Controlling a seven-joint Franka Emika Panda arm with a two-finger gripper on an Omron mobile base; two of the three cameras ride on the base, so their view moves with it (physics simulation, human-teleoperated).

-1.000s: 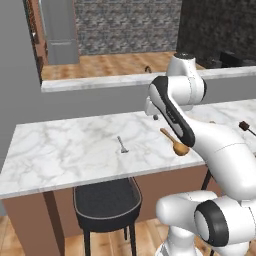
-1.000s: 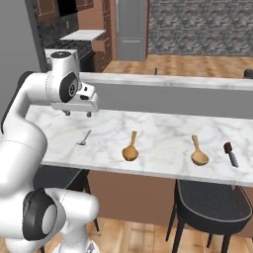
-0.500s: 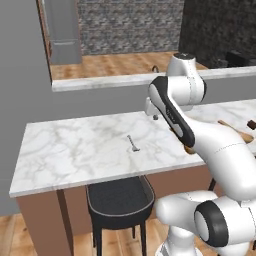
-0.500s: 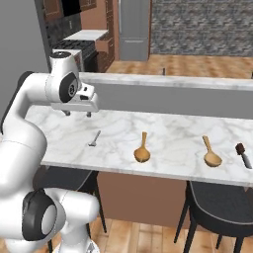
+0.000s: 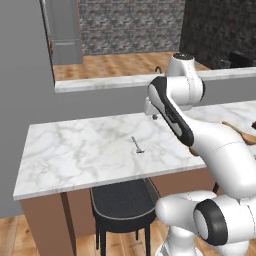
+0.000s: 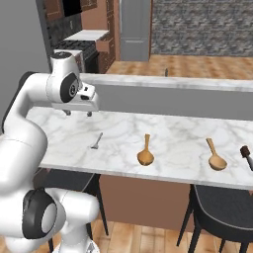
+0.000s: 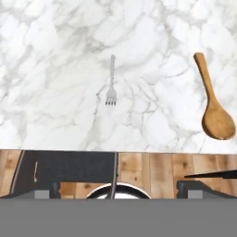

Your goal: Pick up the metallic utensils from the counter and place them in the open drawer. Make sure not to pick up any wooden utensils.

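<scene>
Black round-seated stool [image 5: 122,202] under the overhang. White grey-veined marble counter [image 6: 173,160] above. Small thin silver fork [image 7: 111,87] lies flat near the front edge, tines toward it. Tan wooden spoon [image 7: 213,107] beside it; second spoon [image 6: 215,156] and dark-handled utensil [image 6: 246,156] further along. Gripper [image 6: 77,113] hovers above the counter behind the fork, jaws spread wide, empty.

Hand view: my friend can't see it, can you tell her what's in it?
A small silver fork lies flat on a white marble counter, tines toward the counter's near edge. A wooden spoon lies apart to its right, and a dark stool seat and wood floor show below the edge.
</scene>
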